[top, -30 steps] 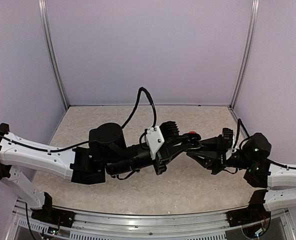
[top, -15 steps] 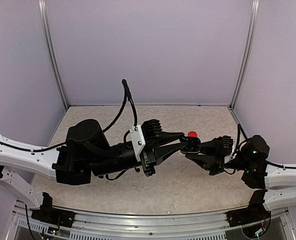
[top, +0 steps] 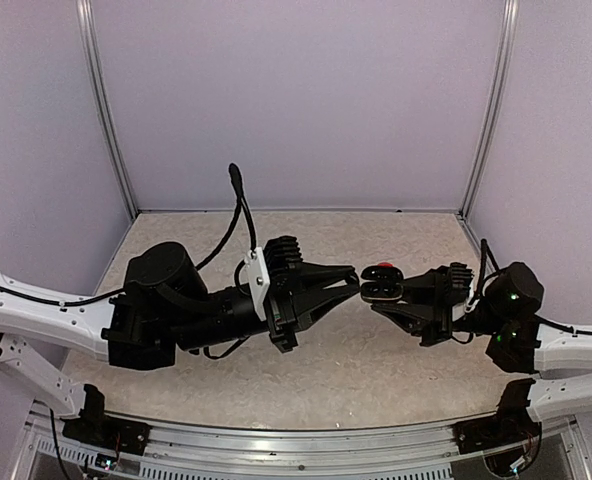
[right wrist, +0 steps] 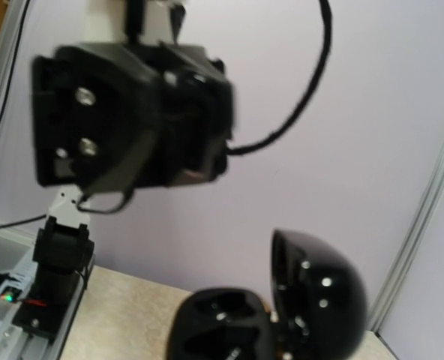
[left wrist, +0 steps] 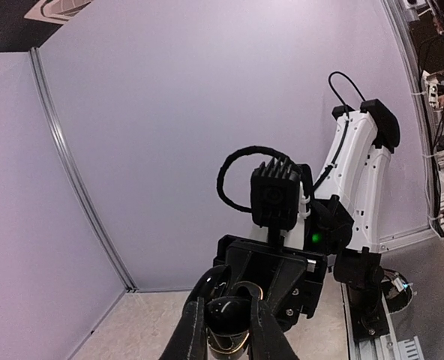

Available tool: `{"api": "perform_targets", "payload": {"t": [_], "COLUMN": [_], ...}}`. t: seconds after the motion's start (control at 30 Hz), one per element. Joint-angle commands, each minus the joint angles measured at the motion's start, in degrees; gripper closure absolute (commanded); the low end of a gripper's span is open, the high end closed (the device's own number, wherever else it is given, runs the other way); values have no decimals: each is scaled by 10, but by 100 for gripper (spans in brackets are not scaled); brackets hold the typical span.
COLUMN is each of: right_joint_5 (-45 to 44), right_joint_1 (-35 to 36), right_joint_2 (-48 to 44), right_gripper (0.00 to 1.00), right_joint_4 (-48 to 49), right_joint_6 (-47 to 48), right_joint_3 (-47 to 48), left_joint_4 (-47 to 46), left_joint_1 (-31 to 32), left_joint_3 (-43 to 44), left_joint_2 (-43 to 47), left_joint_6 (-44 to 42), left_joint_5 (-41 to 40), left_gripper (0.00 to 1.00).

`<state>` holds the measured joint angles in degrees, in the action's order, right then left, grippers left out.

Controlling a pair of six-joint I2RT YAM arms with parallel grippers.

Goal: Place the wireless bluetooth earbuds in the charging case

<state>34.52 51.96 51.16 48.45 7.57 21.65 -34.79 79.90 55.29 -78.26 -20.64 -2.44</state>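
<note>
We see pale lilac walls [top: 296, 100] closing in a speckled beige surface [top: 376, 375]. Over it the left arm [top: 66, 315] reaches in from 8 o'clock and the right arm [top: 566, 350] from 4 o'clock. They meet nose to nose a little toward 3 o'clock from the middle of the surface.

The left end effector [top: 354, 281] is closed, its tips pointing toward 3 o'clock and standing just at 9 o'clock of the charging case [top: 380, 291]. From above we cannot tell whether they touch it. The right end effector [top: 394, 296] points toward 9 o'clock and is clamped on that case, holding it above the surface.

In the right wrist view the case is glossy black and open. Its domed lid [right wrist: 319, 296] stands upright at 3 o'clock of the base [right wrist: 222, 330], whose moulded wells face up. That picture is too blurred for us to say whether any well is filled.

In the left wrist view the left fingers [left wrist: 196, 330] frame a glossy black rounded thing [left wrist: 226, 315]. We cannot tell whether it is pinched between them or is the case beyond them.

A small red object [top: 384, 268] shows at 12 o'clock of the case in the top view, touching it or just beside it; we cannot tell which. Nor can we tell whether it is one of the wireless bluetooth earbuds.
</note>
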Motion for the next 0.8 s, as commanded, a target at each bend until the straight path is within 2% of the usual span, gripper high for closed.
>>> {"api": "perform_targets", "payload": {"t": [0.0, 0.37, 0.77], "right_joint_5": [-11, -38, -26], "right_joint_1": [13, 23, 25], "right_joint_2": [2, 26, 20], "right_gripper": [100, 100, 100], "right_joint_4": [-24, -45, -37], "right_joint_6": [-37, -90, -92], "right_joint_3": [32, 60, 62], "left_joint_4": [-55, -80, -80], "left_joint_1": [-27, -52, -61], "left_joint_3": [-13, -18, -23], "left_joint_2": [-5, -25, -38], "left_joint_6": [59, 102, 106], "left_joint_5": [40, 85, 75], "left_gripper": [87, 87, 88]}}
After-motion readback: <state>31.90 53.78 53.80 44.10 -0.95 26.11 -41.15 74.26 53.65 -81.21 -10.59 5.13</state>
